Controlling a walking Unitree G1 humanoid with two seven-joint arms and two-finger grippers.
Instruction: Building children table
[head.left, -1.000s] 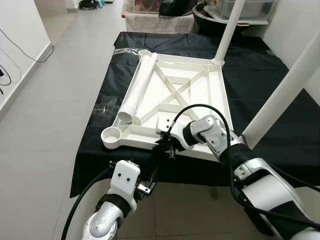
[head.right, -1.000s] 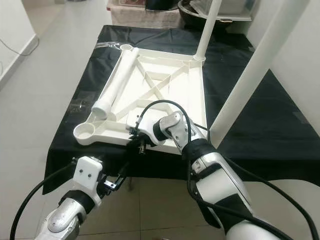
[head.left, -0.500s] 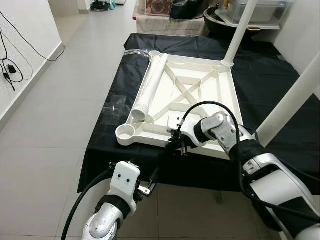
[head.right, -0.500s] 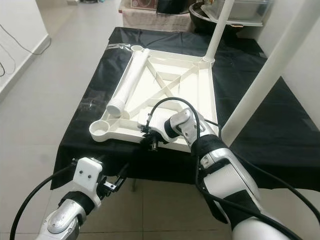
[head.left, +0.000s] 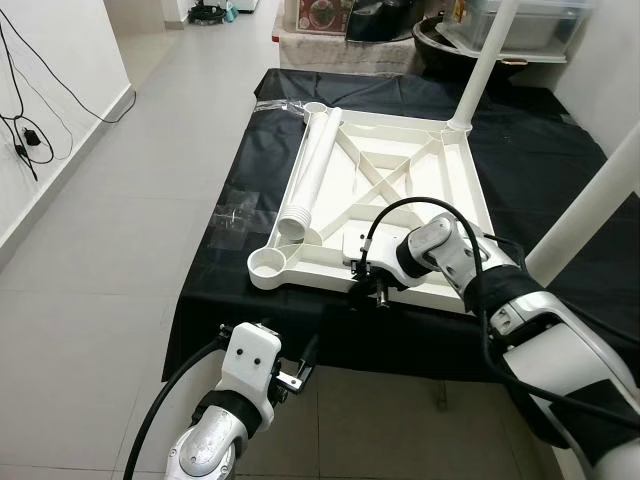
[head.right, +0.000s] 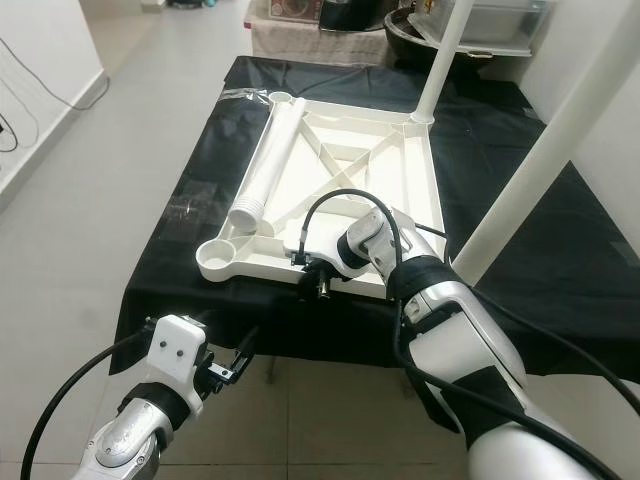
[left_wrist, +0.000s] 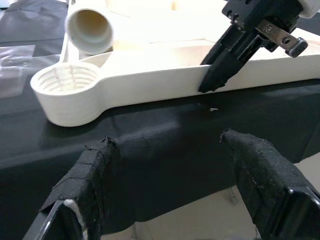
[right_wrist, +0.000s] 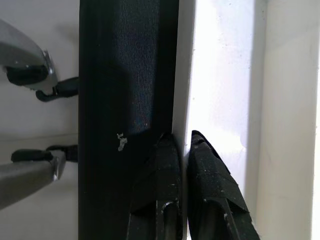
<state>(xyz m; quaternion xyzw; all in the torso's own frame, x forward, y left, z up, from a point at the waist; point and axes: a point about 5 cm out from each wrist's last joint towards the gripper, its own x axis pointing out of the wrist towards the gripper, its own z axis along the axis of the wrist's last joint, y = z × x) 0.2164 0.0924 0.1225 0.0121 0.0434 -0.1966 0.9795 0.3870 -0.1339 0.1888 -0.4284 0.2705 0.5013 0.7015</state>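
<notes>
Tabletop frame (head.left: 385, 195), white plastic, upside down with its cross-braced underside showing, lies flat on a black cloth (head.left: 255, 170) that covers the low table beneath it. One white leg (head.left: 485, 60) stands upright in the frame's far right corner socket; a second white leg (head.left: 590, 205) rises past the frame's near right corner. A loose white leg tube (head.left: 312, 170) lies along the frame's left edge, its threaded open end near the frame's empty near left corner socket (head.left: 270, 266), whose inner thread is visible in the left wrist view. Right gripper (head.left: 365, 292) sits at the frame's near rim, right of that empty socket; its fingers (right_wrist: 165, 180) are closed on the thin rim, one finger against the rim's outer face over the cloth, the other inside the frame. Left gripper (left_wrist: 170, 165) hangs below and in front of the frame's near left corner, over the grey tiled floor (head.left: 110, 250) and not touching the frame; its fingers (left_wrist: 95, 175) are spread wide apart with nothing between them. Black cables (head.left: 30, 70) trail along the wall well to the left of the frame. Dark bowls and a clear storage tub stand beyond the frame's far edge.
</notes>
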